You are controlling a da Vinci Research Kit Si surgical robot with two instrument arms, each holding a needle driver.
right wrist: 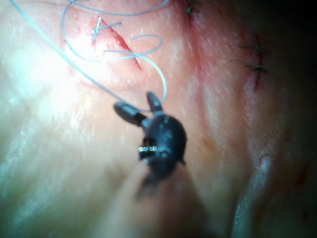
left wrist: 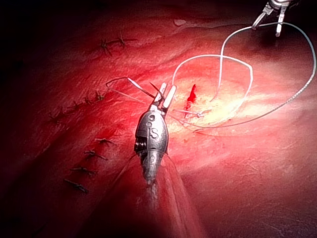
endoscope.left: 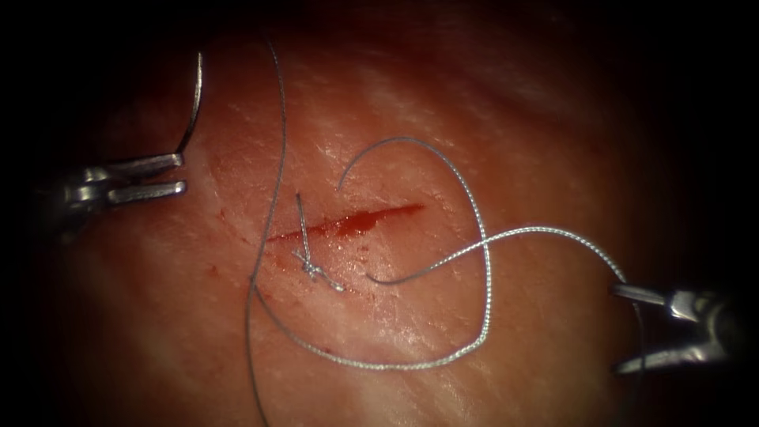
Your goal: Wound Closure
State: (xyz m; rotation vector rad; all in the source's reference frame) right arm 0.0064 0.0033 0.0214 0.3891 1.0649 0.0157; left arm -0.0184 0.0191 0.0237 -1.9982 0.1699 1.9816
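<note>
Tissue (endoscope.left: 490, 103) takes up the whole field, pork belly surface with a short cut (endoscope.left: 348, 224) near centre, red fluid (endoscope.left: 371, 220) pooled along it. Older stitched rows (left wrist: 89, 153) sit well off to the side in the left wrist view, clear of the work. Thread (endoscope.left: 474, 237) is the main clutter: one big loop on the right side of the cut runs down and round the near side, crosses itself, and a long strand climbs far-left past the cut's left end and also trails off the near edge. Knot (endoscope.left: 316, 269) with short tails sits at the cut's left end, just on the near side. Left hand (endoscope.left: 178, 174) is left of the cut, well apart from it, jaws nearly closed and clamped on the needle (endoscope.left: 194, 103) at its lower end; the curve stands up and away, free of the tissue, not in it. Right hand (endoscope.left: 621, 328) is far right and near, jaws spread wide; thread runs to the upper jaw tip and drapes past the gap, gripped by neither jaw as far as I can see.
</note>
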